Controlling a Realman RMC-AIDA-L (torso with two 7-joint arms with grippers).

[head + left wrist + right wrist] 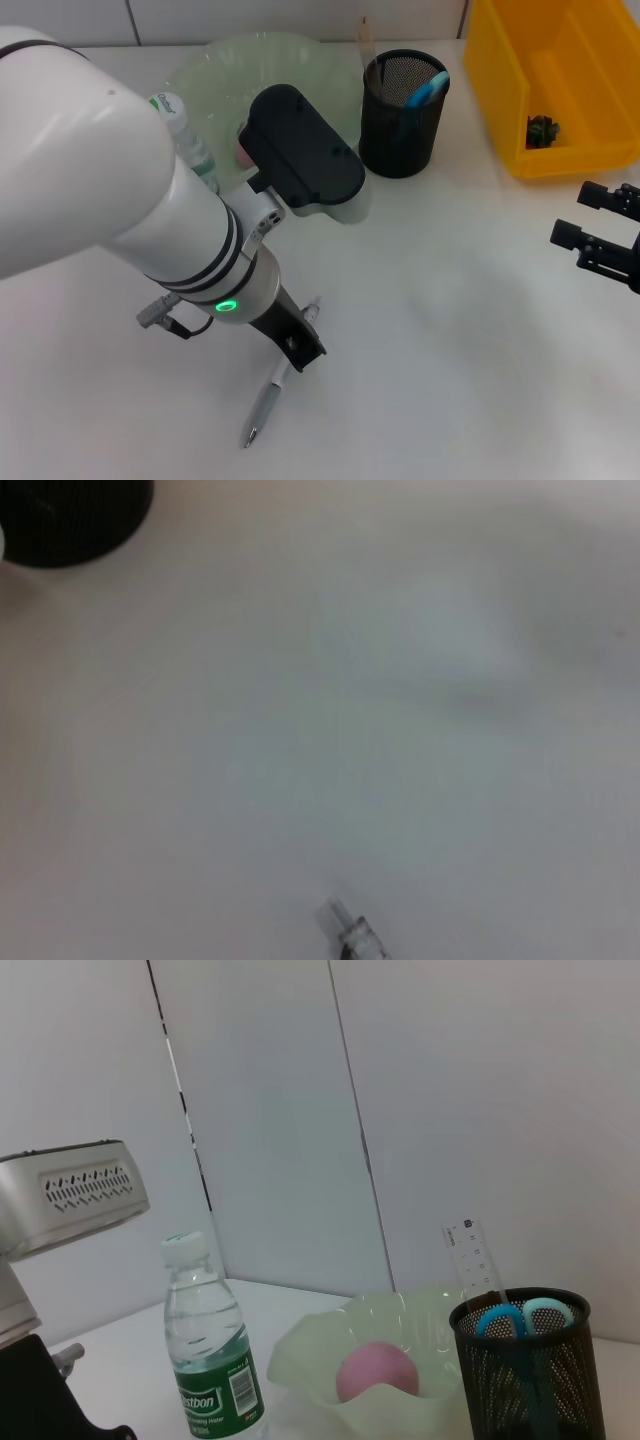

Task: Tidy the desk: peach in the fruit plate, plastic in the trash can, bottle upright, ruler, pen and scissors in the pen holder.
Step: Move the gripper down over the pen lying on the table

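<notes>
The tabletop (450, 330) is bare in the middle. At the back, the bottle (190, 140), plate (210, 70), pen holder (402, 115) and yellow bin (560, 90) crowd together.

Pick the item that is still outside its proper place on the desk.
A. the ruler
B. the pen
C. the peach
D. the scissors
B: the pen lies flat on the desk under the left tool, while the scissors and ruler stand in the holder and the peach sits in the plate.
</notes>
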